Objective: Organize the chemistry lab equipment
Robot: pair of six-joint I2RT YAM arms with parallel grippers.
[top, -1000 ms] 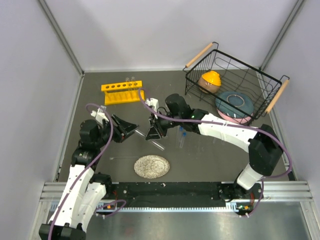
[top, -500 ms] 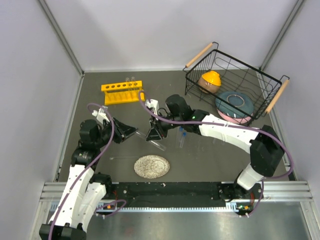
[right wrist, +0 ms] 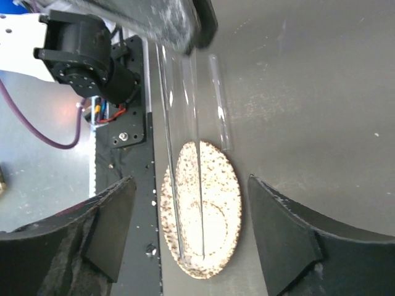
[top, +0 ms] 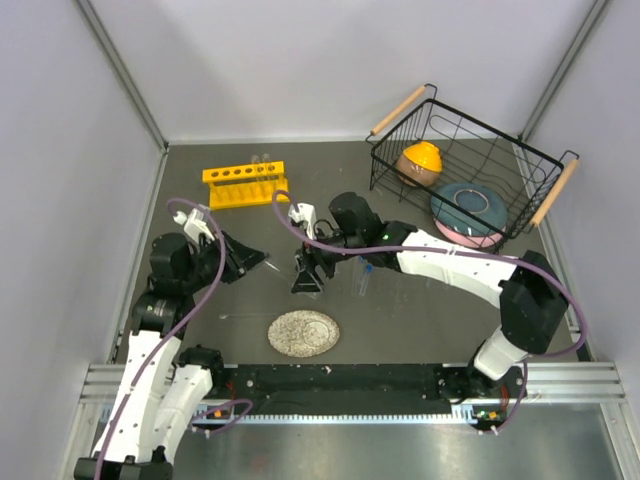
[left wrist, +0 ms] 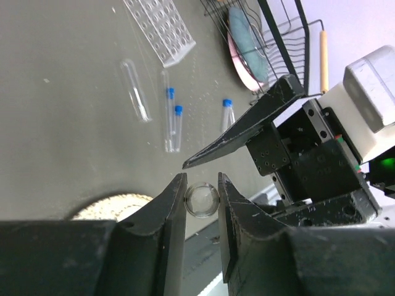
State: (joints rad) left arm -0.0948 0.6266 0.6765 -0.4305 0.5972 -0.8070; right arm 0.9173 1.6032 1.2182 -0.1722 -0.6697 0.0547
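1. Left claw (left wrist: 200, 183): clamped on one tube (left wrist: 202, 201), held off the table.
2. One yellow rack (top: 243, 185), at the back.
3. Right claw (right wrist: 190, 185): spread wide either side of that tube, not touching.
4. Three vials (left wrist: 178, 110), lying flat.
5. One grid rack (left wrist: 162, 28), beyond them.

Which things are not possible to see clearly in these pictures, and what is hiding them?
- Left wrist: the tube in the left tool shows end-on only; the fingers hide its length.
- Right wrist: that tool is a blur at the top edge and hides the tube's upper end.
- Top: the yellow rack is too small to count tubes in it; the held tube is too clear to find.
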